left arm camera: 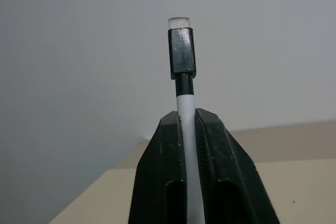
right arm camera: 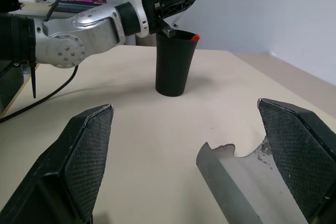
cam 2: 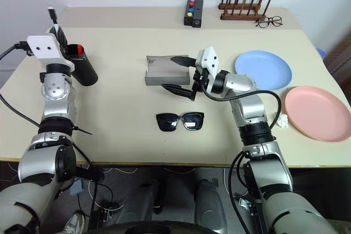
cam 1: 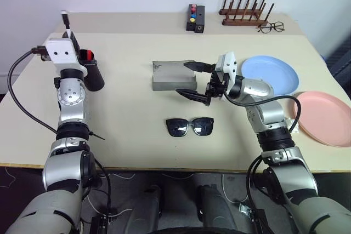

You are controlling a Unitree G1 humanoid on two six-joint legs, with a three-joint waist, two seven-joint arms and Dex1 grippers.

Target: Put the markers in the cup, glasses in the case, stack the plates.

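Observation:
My left gripper (left arm camera: 188, 114) is shut on the white marker (left arm camera: 182, 72), black cap upward, just above the rim of the black cup (cam 1: 93, 75) at the table's left. A red-capped marker (cam 1: 85, 54) stands inside the cup. At mid-table my right gripper (cam 1: 184, 78) is open, pointing left, its fingers straddling the right end of the open grey case (cam 1: 174, 75). The black sunglasses (cam 1: 190, 126) lie on the table just in front of the case. To the right are the blue plate (cam 1: 270, 74) and the pink plate (cam 1: 324, 118), side by side.
A small black box with coloured buttons (cam 1: 195, 17), a wooden peg rack (cam 1: 244, 12) and clear spectacles (cam 1: 271, 27) sit along the far edge. A small white scrap (cam 2: 282, 120) lies beside the pink plate.

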